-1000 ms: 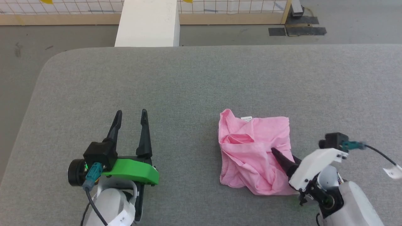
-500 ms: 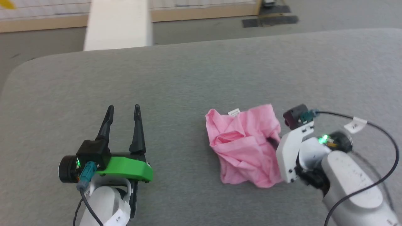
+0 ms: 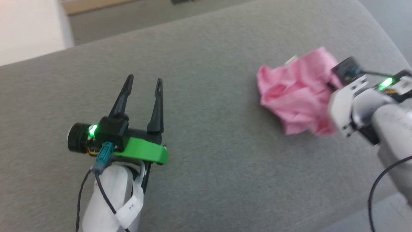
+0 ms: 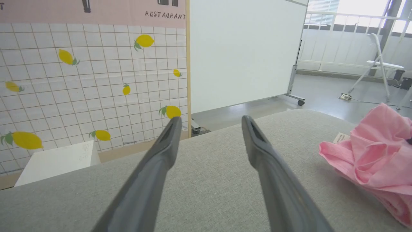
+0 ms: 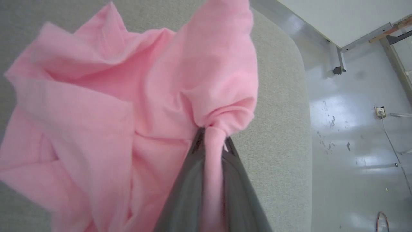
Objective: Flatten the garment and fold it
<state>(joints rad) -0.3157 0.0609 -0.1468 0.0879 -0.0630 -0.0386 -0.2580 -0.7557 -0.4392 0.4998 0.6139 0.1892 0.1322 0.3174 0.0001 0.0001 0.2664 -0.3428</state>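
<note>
The garment (image 3: 296,93) hangs crumpled in a loose pink bundle over the grey tabletop (image 3: 209,145), near a rounded corner on the robot's right, with a small white tag (image 4: 340,138) poking out at its far edge. The right gripper (image 5: 212,138) has its jaws clenched on a bunched fold of the cloth, drawn into a twist between them. The left gripper (image 3: 144,79) hovers well apart from the bundle, jaws released and holding nothing.
</note>
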